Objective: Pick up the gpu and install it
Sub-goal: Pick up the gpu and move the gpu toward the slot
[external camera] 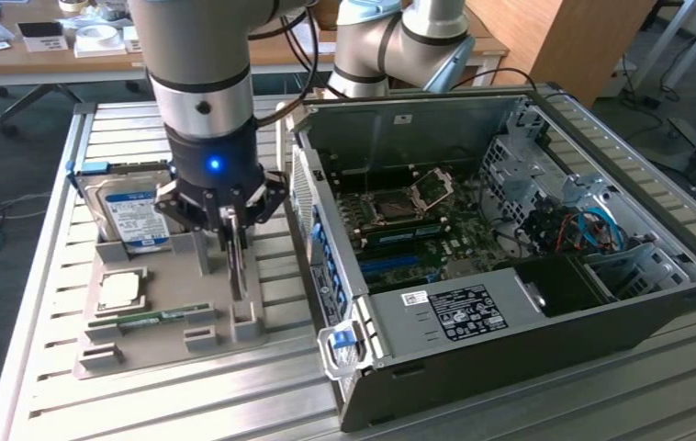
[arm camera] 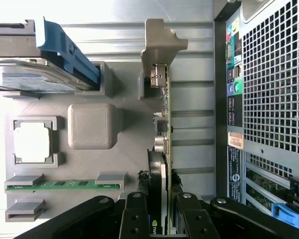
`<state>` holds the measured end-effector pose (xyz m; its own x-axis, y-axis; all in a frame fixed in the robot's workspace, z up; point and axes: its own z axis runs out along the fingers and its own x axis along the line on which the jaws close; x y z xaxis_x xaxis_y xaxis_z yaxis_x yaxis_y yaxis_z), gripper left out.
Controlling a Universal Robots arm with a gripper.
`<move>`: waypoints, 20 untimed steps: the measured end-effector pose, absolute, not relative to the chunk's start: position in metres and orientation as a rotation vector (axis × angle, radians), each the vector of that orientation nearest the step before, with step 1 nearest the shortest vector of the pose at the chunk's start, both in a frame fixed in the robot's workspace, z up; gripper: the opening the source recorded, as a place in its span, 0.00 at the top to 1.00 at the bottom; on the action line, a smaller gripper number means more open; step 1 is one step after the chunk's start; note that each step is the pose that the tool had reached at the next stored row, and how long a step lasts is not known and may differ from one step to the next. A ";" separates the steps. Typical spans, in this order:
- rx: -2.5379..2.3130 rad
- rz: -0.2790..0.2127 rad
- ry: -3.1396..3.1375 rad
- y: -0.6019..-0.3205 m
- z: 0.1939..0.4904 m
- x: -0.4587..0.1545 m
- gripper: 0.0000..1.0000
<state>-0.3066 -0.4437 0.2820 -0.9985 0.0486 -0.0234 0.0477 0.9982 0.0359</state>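
GPU (arm camera: pixel 163 134) (external camera: pixel 237 276) is found clamped edge-on between the fingers (arm camera: pixel 134 214) of the gripper (arm camera: pixel 162 211) (external camera: pixel 233 230), one finger pressed against each face of the card. The jaws are closed on the card near its upper edge, at the end away from the silver bracket (arm camera: pixel 162 45). The card is held upright, and its lower edge is seen at the slot posts of the grey holder tray (external camera: pixel 164 354) (arm camera: pixel 124 149). Whether it is lifted clear of the slot cannot be told.

On the same tray, to the exterior view's left of the card, a RAM stick (external camera: pixel 152 319) (arm camera: pixel 65 184) is noted standing on edge in its cradle. A processor chip (external camera: pixel 121 289) (arm camera: pixel 32 142) is seated in a square recess. A hard drive (external camera: pixel 128 216) (arm camera: pixel 30 79) with a blue label is stood on edge at the far end.

The tray is placed on a slatted metal table (external camera: pixel 29 386). Just beside the tray, to the exterior view's right, an open computer case (external camera: pixel 361 340) (arm camera: pixel 269 99) is laid on its side. Its motherboard (external camera: pixel 421 230) is exposed, and a grey power supply (external camera: pixel 471 303) is fitted at the near end.
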 end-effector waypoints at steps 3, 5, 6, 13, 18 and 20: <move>0.075 0.055 3.116 -0.444 0.286 -0.307 0.73; 0.075 0.055 3.116 -0.444 0.289 -0.307 0.73; 0.075 0.055 3.116 -0.444 0.290 -0.307 0.73; 0.075 0.055 3.116 -0.444 0.300 -0.307 0.73; 0.075 0.055 3.116 -0.444 0.305 -0.307 0.73; 0.075 0.055 3.116 -0.444 0.308 -0.307 0.73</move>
<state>-0.3067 -0.4437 0.3082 -0.9985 0.0486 -0.0234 0.0477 0.9982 0.0360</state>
